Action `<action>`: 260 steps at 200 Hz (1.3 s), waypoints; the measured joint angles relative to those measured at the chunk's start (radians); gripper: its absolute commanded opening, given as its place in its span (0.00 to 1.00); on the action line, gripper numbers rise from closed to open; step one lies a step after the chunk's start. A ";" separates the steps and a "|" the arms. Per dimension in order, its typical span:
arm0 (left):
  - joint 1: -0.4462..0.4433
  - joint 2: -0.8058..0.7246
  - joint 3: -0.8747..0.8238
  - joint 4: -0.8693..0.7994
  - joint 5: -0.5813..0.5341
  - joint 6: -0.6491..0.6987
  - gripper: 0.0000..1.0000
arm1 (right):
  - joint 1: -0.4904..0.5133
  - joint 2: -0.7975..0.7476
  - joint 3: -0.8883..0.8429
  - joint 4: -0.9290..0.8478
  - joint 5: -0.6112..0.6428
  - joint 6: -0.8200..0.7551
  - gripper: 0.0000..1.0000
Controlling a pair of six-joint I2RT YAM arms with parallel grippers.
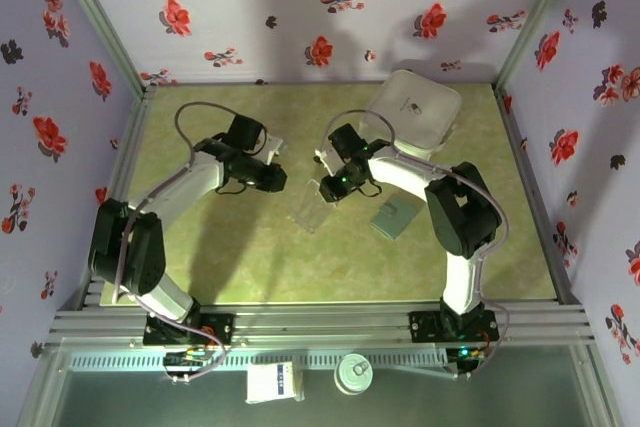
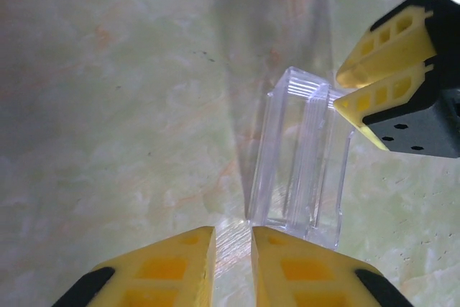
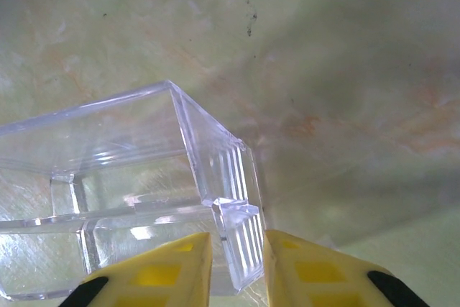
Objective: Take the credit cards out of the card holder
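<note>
The grey-blue card holder [image 1: 394, 217] lies flat on the table, right of centre, with no gripper near it. No credit cards are visible. Only the right gripper is at a clear plastic box [image 1: 312, 205] in the middle of the table. My left gripper [image 1: 285, 185] [image 2: 232, 234] has its fingers slightly apart, empty, above the table and clear of the box [image 2: 298, 156]. My right gripper [image 1: 322, 187] [image 3: 237, 239] pinches the ribbed end wall of the box [image 3: 144, 177]; it also shows in the left wrist view [image 2: 343, 90] at the box's far corner.
A large white rounded case [image 1: 415, 112] sits at the back right, behind the right arm. The green table [image 1: 240, 257] is walled in by flowered panels on three sides.
</note>
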 measured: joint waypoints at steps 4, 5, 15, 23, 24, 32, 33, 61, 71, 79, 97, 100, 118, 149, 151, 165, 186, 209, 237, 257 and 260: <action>0.004 -0.007 -0.004 0.001 -0.001 -0.004 0.19 | 0.000 0.001 0.002 0.000 0.000 -0.003 0.20; 0.006 -0.010 -0.005 0.002 -0.002 -0.004 0.19 | 0.000 0.002 0.003 0.000 0.000 -0.003 0.20; 0.015 -0.027 -0.013 0.003 -0.003 -0.011 0.19 | 0.001 0.006 0.011 -0.005 0.000 -0.003 0.18; 0.021 -0.039 -0.016 0.004 -0.003 -0.014 0.19 | 0.001 0.007 0.013 -0.005 0.000 -0.003 0.18; 0.021 -0.040 -0.016 0.004 -0.004 -0.014 0.19 | 0.001 0.007 0.013 -0.005 0.000 -0.003 0.18; 0.025 -0.049 -0.018 0.006 -0.004 -0.018 0.18 | 0.001 0.007 0.014 -0.006 0.000 -0.003 0.16; 0.026 -0.049 -0.018 0.006 -0.004 -0.018 0.18 | 0.001 0.007 0.014 -0.006 0.000 -0.003 0.16; 0.030 -0.058 -0.019 0.007 -0.004 -0.031 0.19 | 0.001 0.006 0.014 -0.006 0.001 0.000 0.12; 0.032 -0.058 -0.021 0.006 -0.012 -0.037 0.19 | 0.001 0.005 0.014 -0.005 0.006 0.008 0.12; 0.035 -0.060 -0.023 0.006 -0.018 -0.042 0.19 | 0.001 0.003 0.014 -0.005 0.015 0.020 0.11; 0.046 -0.070 -0.024 -0.003 -0.037 -0.054 0.19 | 0.001 -0.012 0.011 -0.002 0.045 0.057 0.09; 0.048 -0.075 -0.024 -0.005 -0.040 -0.058 0.19 | 0.001 -0.017 0.011 -0.001 0.052 0.067 0.08; 0.066 -0.109 -0.024 -0.016 -0.057 -0.075 0.20 | 0.001 -0.044 0.005 0.004 0.099 0.126 0.06; 0.113 -0.180 -0.024 -0.019 -0.068 -0.110 0.21 | 0.001 -0.072 0.006 0.017 0.218 0.251 0.05; 0.115 -0.182 -0.024 -0.020 -0.068 -0.113 0.21 | 0.001 -0.072 0.006 0.018 0.225 0.259 0.05; 0.135 -0.201 -0.024 -0.021 -0.072 -0.121 0.22 | -0.004 -0.070 0.013 0.015 0.280 0.322 0.05; 0.158 -0.218 -0.028 -0.021 -0.075 -0.129 0.21 | -0.020 -0.043 0.067 -0.006 0.333 0.402 0.02; 0.175 -0.235 -0.055 -0.016 -0.075 -0.142 0.22 | -0.046 0.014 0.148 -0.006 0.369 0.463 0.02; 0.182 -0.238 -0.078 -0.016 -0.074 -0.147 0.22 | -0.062 0.086 0.224 -0.026 0.423 0.510 0.01; 0.182 -0.238 -0.083 -0.005 -0.073 -0.151 0.22 | -0.064 0.126 0.254 -0.037 0.443 0.542 0.01; 0.182 -0.238 -0.084 -0.003 -0.072 -0.151 0.22 | -0.063 0.132 0.259 -0.039 0.444 0.546 0.01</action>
